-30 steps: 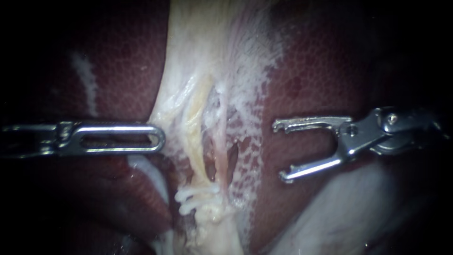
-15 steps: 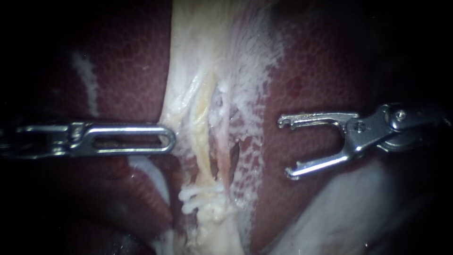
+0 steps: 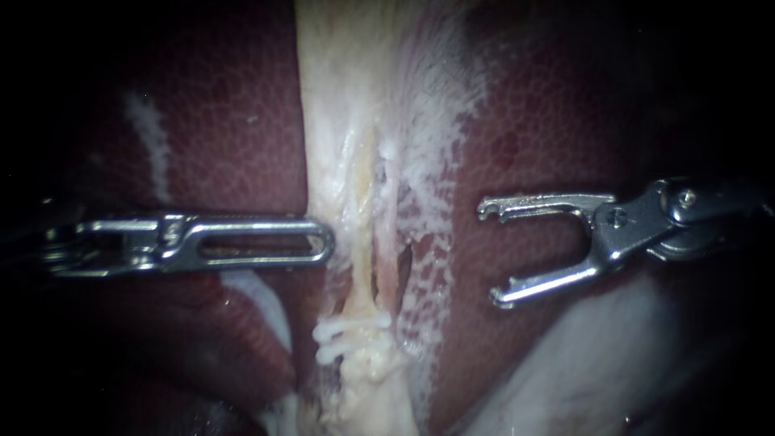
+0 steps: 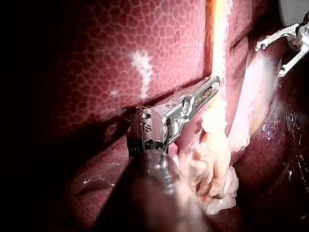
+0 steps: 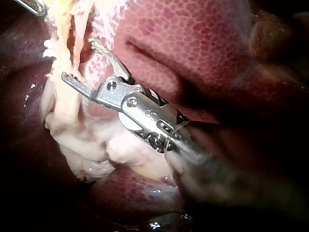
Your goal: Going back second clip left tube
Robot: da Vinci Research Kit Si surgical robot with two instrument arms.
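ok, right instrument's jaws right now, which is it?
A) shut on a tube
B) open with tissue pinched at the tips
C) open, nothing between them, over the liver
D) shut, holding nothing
C: in the endoscope view a wide gap shows between the jaws of the right instrument with nothing in it. They sit over the liver, apart from the pale tissue in the middle.

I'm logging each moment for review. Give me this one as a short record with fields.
Left instrument: jaws shut on the edge of the pale tissue
Right instrument: jaws open, empty, over the liver beside the pale tissue
Liver: on both sides of the pale tissue
Clip in right jaws: none
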